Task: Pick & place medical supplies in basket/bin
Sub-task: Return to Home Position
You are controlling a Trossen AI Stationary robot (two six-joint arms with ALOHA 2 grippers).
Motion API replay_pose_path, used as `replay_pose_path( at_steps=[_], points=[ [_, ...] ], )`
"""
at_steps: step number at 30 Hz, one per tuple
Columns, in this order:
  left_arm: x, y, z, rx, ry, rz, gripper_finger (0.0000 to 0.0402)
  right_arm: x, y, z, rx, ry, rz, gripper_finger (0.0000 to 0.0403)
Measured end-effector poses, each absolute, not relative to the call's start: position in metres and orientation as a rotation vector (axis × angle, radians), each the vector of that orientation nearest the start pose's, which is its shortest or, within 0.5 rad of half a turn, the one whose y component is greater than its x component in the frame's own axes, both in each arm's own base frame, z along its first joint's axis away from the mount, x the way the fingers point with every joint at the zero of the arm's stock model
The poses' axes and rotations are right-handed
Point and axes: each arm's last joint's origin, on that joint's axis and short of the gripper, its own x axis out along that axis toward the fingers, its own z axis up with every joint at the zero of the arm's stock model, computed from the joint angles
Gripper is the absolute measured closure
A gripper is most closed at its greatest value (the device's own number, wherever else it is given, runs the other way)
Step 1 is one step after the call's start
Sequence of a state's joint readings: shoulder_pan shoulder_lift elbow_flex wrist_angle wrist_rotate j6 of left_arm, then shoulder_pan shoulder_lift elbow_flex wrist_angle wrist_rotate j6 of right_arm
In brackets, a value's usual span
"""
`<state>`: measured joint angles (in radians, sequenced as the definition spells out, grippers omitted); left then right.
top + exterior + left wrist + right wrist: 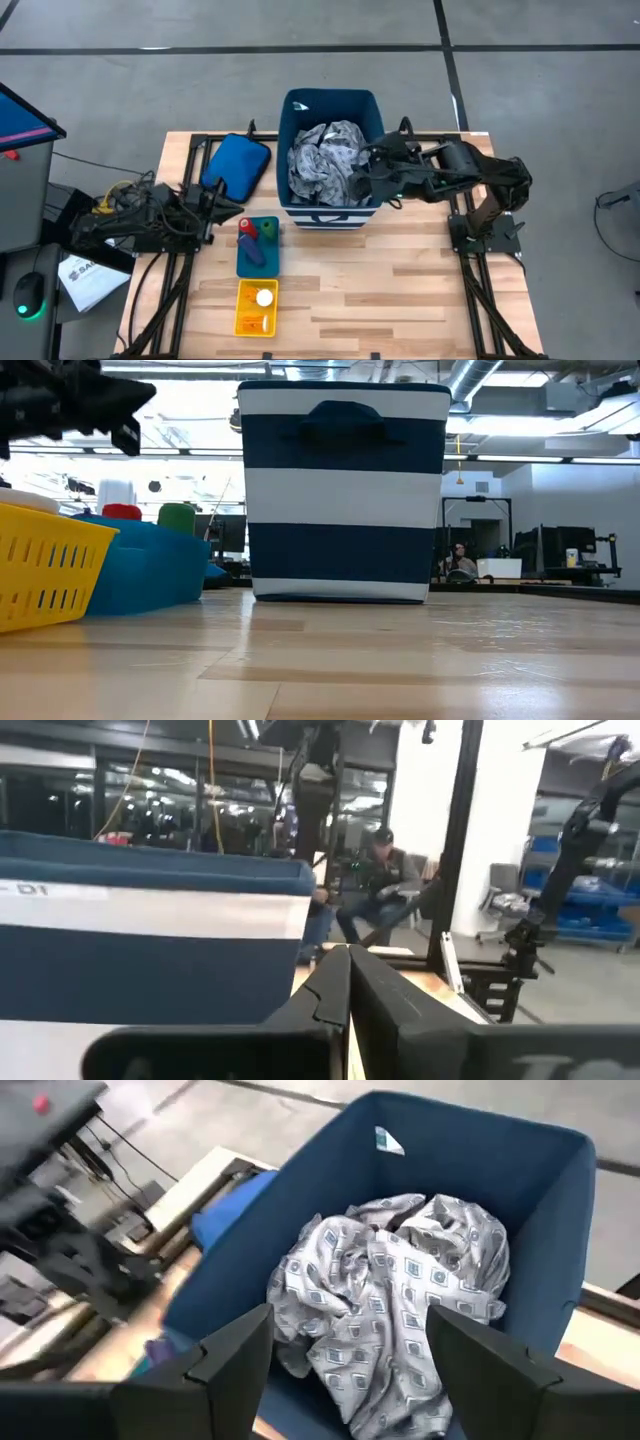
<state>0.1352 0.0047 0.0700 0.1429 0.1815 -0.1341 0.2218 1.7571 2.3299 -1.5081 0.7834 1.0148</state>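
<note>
My right gripper (pixel 362 180) hovers at the bin's (pixel 330 98) right rim, fingers apart; the gown (pixel 325 160) lies crumpled inside. My left gripper (pixel 342 960), fingers together, sits near the desk's (pixel 400 290) left edge.

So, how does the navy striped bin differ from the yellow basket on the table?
The navy bin is tall with solid fabric walls; the yellow basket is low with slotted walls. The bin holds the crumpled grey gown; the basket holds a white-capped bottle. The right gripper hangs open above the bin, not the basket. Both are rectangular, open-topped, on the wooden table.
</note>
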Motion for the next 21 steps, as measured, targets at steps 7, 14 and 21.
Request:
replay_pose_path(
  at_steps=[7,14,21],
  points=[
    [0.095,0.005,0.185,-0.126,-0.2,-0.054,0.0401,0.279,0.051,0.483,0.519,0.439,-0.837,0.0145],
    [0.097,0.002,0.172,-0.108,-0.073,-0.021,0.0401,0.269,0.061,0.485,0.487,0.465,-0.797,0.0145],
    [0.1,0.003,0.165,-0.106,0.007,0.024,0.0401,0.259,0.06,0.489,0.375,0.534,-0.74,0.0145]
  ],
)
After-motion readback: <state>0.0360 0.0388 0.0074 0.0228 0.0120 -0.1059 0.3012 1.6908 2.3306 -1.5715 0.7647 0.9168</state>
